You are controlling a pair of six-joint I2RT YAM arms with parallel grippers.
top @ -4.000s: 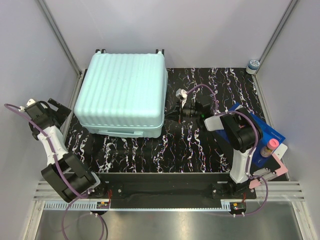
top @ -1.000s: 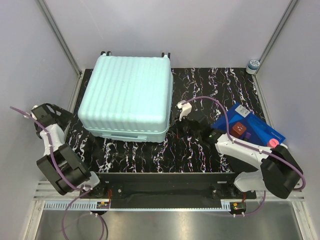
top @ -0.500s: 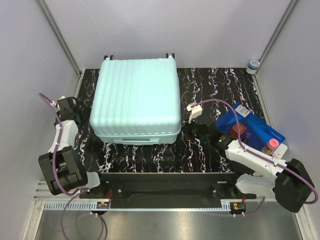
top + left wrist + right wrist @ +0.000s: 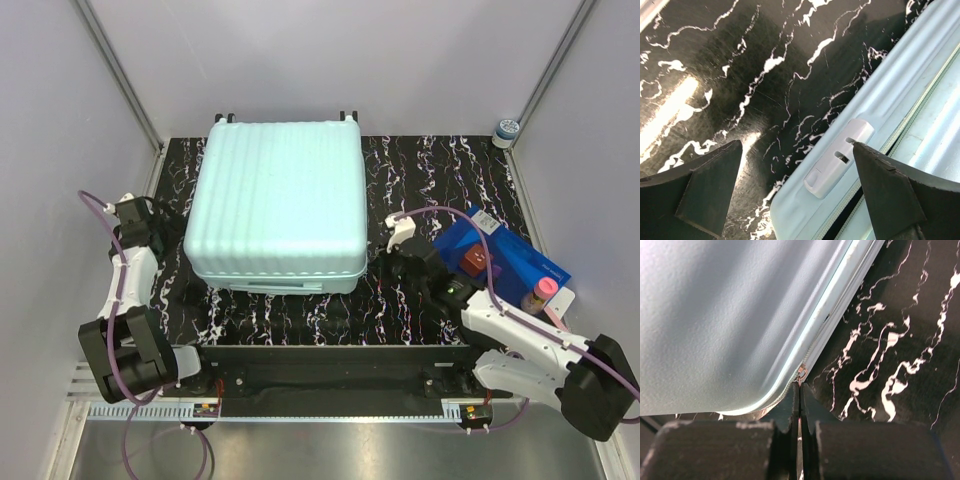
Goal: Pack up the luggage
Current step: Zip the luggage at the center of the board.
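Observation:
The luggage (image 4: 275, 200), a mint-green ribbed hard-shell suitcase, lies flat and closed on the black marbled table (image 4: 420, 170). My right gripper (image 4: 373, 263) is at its near right corner. In the right wrist view this gripper (image 4: 800, 388) is shut on the small metal zipper pull (image 4: 801, 373) of the luggage (image 4: 730, 315). My left gripper (image 4: 178, 238) is open at the near left corner. In the left wrist view its fingers (image 4: 715, 175) stand wide apart on either side of the shell's edge (image 4: 900, 100) and a white plastic foot (image 4: 840, 157), gripping nothing.
A flat blue box (image 4: 520, 262) lies at the right with a red item (image 4: 474, 260) on it and a pink-capped bottle (image 4: 541, 293) at its near end. A small round jar (image 4: 506, 130) stands at the back right corner. Grey walls enclose the table.
The luggage has turned and slid to the right, its near right corner travelling with my shut right gripper. My left arm has swung in to the near left corner.

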